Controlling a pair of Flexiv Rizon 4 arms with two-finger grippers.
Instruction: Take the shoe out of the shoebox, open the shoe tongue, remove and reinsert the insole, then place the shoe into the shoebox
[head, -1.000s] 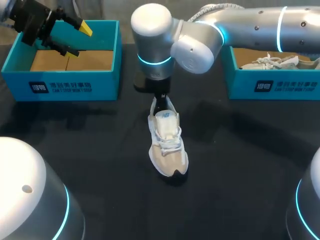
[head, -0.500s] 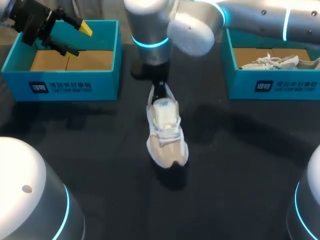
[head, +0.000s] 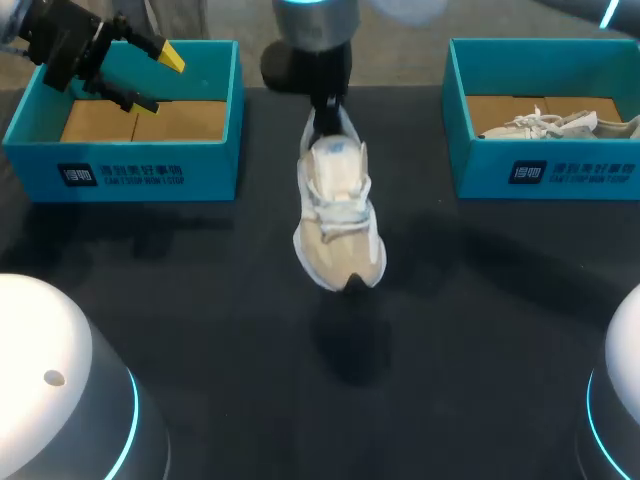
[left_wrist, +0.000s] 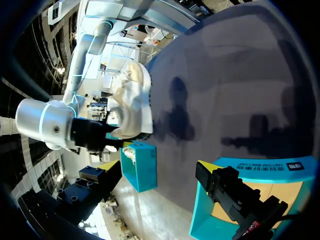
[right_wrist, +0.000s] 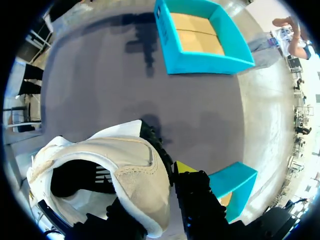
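The right gripper (head: 325, 112) is clenching the heel of the beige-and-white lace-up shoe (head: 338, 215) above the middle of the black tabletop (head: 200, 300), likely for boxing, calling for lowering it into the far-left teal cardboard shoebox (head: 120, 175), where the left gripper (head: 155, 80) is hovering released.

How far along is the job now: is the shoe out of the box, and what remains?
Done: the shoe is out of a box. In hand: the right gripper holds it by the heel above the table, while the left gripper hovers open over the empty left shoebox. Left: placing the shoe into a shoebox; whether the insole step is done cannot be seen.
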